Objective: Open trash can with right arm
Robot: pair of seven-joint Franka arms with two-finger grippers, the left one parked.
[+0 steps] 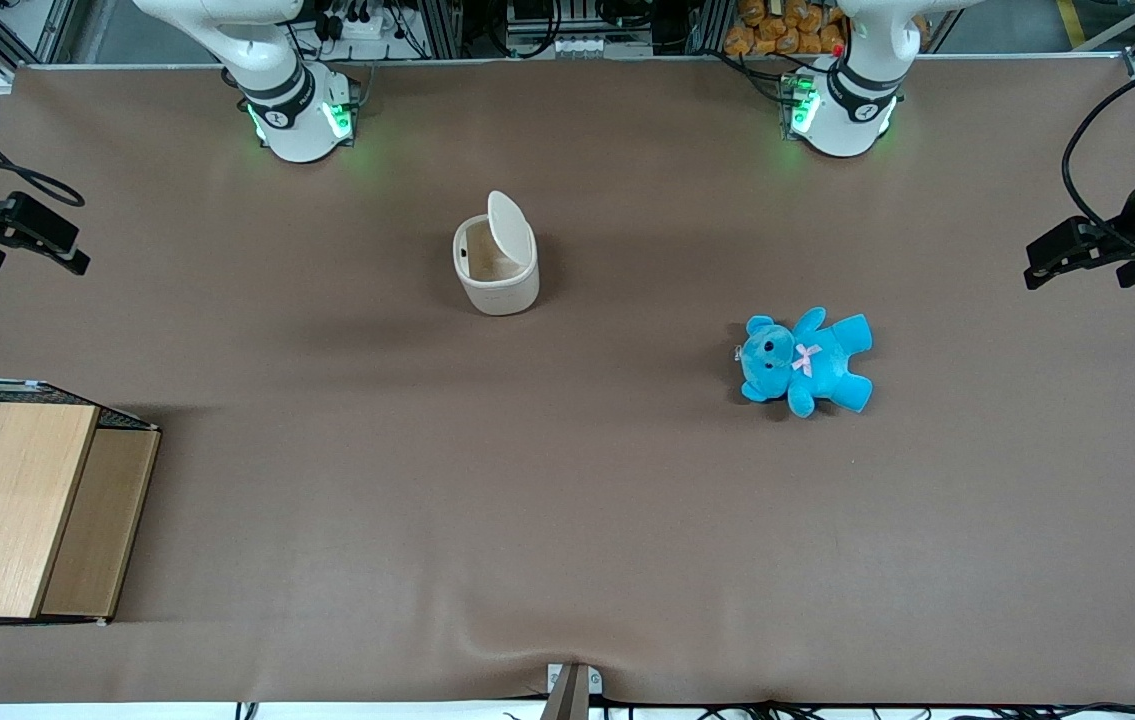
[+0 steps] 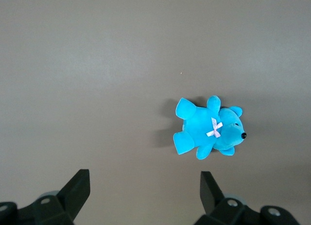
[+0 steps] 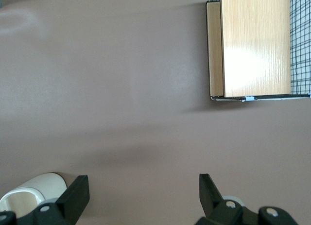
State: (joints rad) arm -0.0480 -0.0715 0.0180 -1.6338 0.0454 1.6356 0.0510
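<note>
1. One small cream-white plastic trash can (image 1: 496, 268) stands mid-table, farther from the front camera than the blue plush teddy (image 1: 805, 360), its flat hinged lid (image 1: 510, 228) already tipped up.
2. It looks light, stiff and slippery; push the lid's rim gently, or the can may slide.
3. The black two-finger gripper (image 3: 141, 193) hangs spread and empty toward the working arm's end, above the brown table (image 3: 121, 89), near the wooden box (image 3: 252, 45).

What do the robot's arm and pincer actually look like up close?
The right arm is bulky, glossy white, ringed by a black joint band, with green lights glowing at its base. Its pincer, above the table near the wooden box, has two flat black wedge-shaped fingers standing apart. A black cable loops along it.
</note>
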